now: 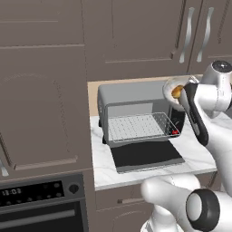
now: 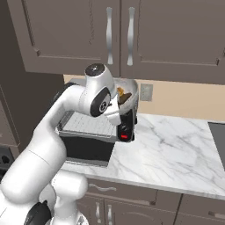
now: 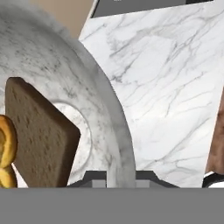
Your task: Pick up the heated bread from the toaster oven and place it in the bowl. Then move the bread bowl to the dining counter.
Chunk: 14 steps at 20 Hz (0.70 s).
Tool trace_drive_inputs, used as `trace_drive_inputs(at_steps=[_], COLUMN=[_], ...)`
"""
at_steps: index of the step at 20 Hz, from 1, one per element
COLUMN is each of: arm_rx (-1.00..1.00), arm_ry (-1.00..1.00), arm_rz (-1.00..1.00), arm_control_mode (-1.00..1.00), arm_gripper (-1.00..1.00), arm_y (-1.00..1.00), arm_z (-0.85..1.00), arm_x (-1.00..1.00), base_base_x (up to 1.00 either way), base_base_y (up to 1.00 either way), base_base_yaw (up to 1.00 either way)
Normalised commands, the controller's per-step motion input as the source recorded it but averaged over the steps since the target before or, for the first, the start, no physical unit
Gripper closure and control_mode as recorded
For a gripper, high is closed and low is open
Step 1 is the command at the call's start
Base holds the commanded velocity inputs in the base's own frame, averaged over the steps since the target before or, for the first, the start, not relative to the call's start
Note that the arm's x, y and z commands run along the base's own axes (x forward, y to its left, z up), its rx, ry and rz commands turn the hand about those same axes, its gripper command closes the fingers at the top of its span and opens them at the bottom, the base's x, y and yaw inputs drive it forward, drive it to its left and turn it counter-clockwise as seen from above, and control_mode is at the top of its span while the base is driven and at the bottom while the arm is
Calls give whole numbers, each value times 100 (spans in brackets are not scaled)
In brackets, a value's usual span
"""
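Fingers clamped on bowl [image 3: 103, 109] rim, gripper [image 3: 117, 177] shut; bread [image 2: 119, 92] inside; bowl above counter [image 2: 176, 145]; keep level, carry slowly, avoid toaster oven [image 1: 131, 106].

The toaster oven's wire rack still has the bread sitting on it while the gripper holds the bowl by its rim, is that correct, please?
Not quite: the wire rack of the toaster oven is bare. The hand view shows the bread inside the bowl, whose rim the gripper does hold.
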Motion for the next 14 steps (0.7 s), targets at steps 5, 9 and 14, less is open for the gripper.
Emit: trace_drive_inputs(at_steps=[5, 9, 14], arm_rx=[-2, 1, 0], arm_ry=[6, 0, 0], arm_rz=[31, 8, 0], arm_control_mode=[-100, -100, 100], arm_gripper=[100, 100, 100], arm_y=[100, 38, 0], arm_z=[19, 0, 0], arm_x=[0, 0, -4], base_base_x=[0, 0, -42], base_base_y=[0, 0, -2], base_base_yaw=[0, 0, 9])
